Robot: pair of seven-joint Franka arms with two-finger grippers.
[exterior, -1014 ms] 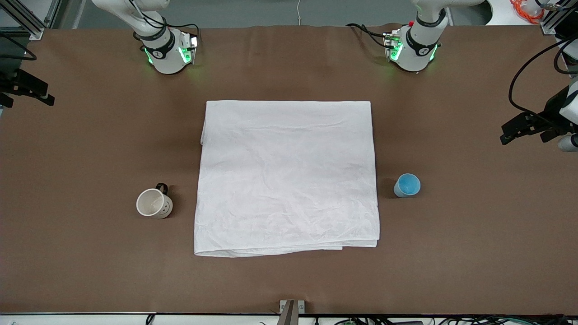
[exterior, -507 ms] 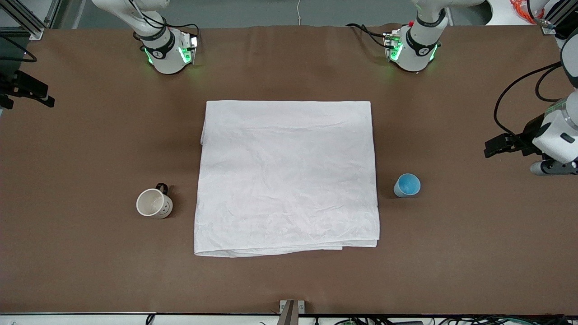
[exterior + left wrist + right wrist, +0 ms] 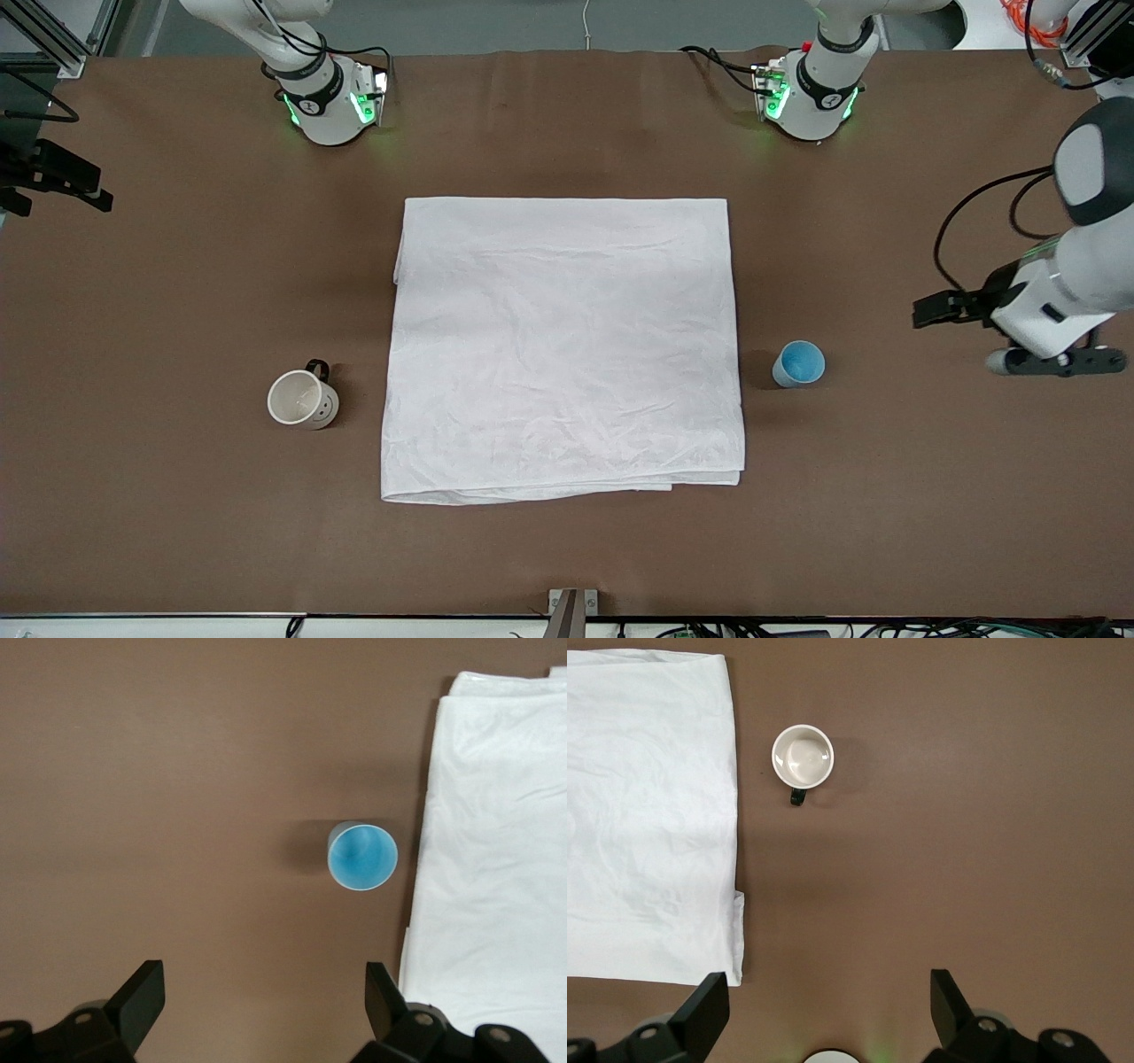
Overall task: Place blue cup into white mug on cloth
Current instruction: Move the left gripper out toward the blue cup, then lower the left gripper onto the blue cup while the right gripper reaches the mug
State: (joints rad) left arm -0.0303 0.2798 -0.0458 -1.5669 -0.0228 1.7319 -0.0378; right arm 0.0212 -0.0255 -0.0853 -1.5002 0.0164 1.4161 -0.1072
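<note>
The blue cup (image 3: 799, 363) stands upright on the brown table beside the cloth's edge, toward the left arm's end; it also shows in the left wrist view (image 3: 362, 856). The white mug (image 3: 301, 400) with its black handle stands upright beside the cloth toward the right arm's end, and shows in the right wrist view (image 3: 803, 757). The cloth (image 3: 563, 346) lies flat mid-table between them. My left gripper (image 3: 1054, 361) hangs open and empty in the air, off to the side of the cup (image 3: 263, 983). My right gripper (image 3: 53, 173) is open and empty, high at the table's end (image 3: 828, 990).
Both arm bases (image 3: 328, 102) (image 3: 811, 97) stand along the table's edge farthest from the front camera. A small metal bracket (image 3: 571, 607) sits at the edge nearest that camera. Bare brown table (image 3: 567, 558) surrounds the cloth.
My left arm has swung in from the table's end toward the blue cup and come lower. My right gripper has barely shifted. Cup, mug and cloth have not moved.
</note>
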